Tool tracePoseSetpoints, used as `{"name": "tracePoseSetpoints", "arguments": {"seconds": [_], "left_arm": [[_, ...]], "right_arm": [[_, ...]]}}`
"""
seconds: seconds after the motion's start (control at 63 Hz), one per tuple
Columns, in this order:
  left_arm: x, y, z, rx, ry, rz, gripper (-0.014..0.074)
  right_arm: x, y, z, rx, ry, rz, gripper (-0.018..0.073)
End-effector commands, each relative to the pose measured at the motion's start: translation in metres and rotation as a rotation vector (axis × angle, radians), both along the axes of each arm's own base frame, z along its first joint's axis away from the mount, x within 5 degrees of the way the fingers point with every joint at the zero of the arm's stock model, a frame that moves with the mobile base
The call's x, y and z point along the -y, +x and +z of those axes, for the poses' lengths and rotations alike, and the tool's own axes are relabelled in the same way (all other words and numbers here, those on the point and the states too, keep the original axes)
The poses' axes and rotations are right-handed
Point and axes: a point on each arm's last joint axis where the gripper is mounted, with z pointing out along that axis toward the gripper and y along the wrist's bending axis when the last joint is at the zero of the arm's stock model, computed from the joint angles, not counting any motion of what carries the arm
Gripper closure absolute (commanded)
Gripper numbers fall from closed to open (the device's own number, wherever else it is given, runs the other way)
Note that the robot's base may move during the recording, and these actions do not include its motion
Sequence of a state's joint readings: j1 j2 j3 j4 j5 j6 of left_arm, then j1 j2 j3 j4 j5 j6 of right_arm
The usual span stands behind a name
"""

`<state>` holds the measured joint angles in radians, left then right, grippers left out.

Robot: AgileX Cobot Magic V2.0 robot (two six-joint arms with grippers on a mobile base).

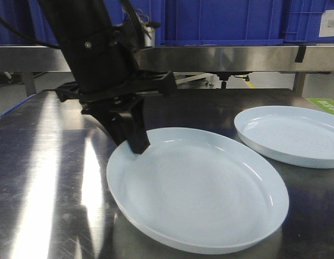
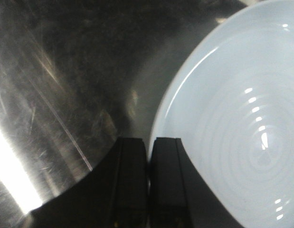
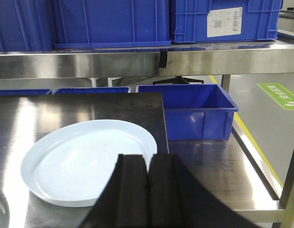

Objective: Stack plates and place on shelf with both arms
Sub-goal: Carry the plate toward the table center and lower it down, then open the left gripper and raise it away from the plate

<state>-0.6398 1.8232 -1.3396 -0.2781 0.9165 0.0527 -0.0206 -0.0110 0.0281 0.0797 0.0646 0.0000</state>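
Two pale bluish-white plates lie on the steel tabletop (image 1: 48, 162). The near plate (image 1: 199, 189) fills the front view's centre. My left gripper (image 1: 135, 144) is shut on its back-left rim. In the left wrist view the fingers (image 2: 132, 161) pinch that rim, with the plate (image 2: 232, 118) spreading to the right (image 2: 148, 142). The second plate (image 1: 296, 132) lies flat at the right. In the right wrist view my right gripper (image 3: 147, 159) is shut and empty, held well above the table, back from that plate (image 3: 85, 161). The shelf rail (image 1: 220, 56) runs behind, also seen in the right wrist view (image 3: 137, 61).
Blue crates (image 1: 220, 19) stand on the shelf. A blue bin (image 3: 194, 111) sits under the shelf, just past the second plate, with more blue bins (image 3: 90, 90) to its left. The table's right edge (image 3: 260, 166) borders a floor with a yellow line.
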Motion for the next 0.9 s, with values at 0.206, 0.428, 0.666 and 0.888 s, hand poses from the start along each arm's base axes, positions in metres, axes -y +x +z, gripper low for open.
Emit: {"name": "tracePoseSetpoints", "arguments": {"seconds": [0.206, 0.428, 0.666, 0.888], "left_arm": [[0.003, -0.001, 0.021, 0.049, -0.053, 0.001, 0.0445], [0.003, -0.002, 0.021, 0.042, -0.049, -0.001, 0.0238], [-0.007, -0.013, 0.056, 0.126, -0.086, -0.009, 0.0159], [-0.044, -0.048, 0.125, 0.376, -0.153, 0.009, 0.0179]], "right_arm": [[0.001, -0.003, 0.014, 0.120, -0.012, -0.010, 0.0503], [0.001, -0.003, 0.014, 0.120, -0.012, -0.010, 0.0503], [0.001, -0.003, 0.014, 0.120, -0.012, -0.010, 0.0503], [0.001, -0.003, 0.014, 0.120, -0.012, -0.010, 0.0503]]}}
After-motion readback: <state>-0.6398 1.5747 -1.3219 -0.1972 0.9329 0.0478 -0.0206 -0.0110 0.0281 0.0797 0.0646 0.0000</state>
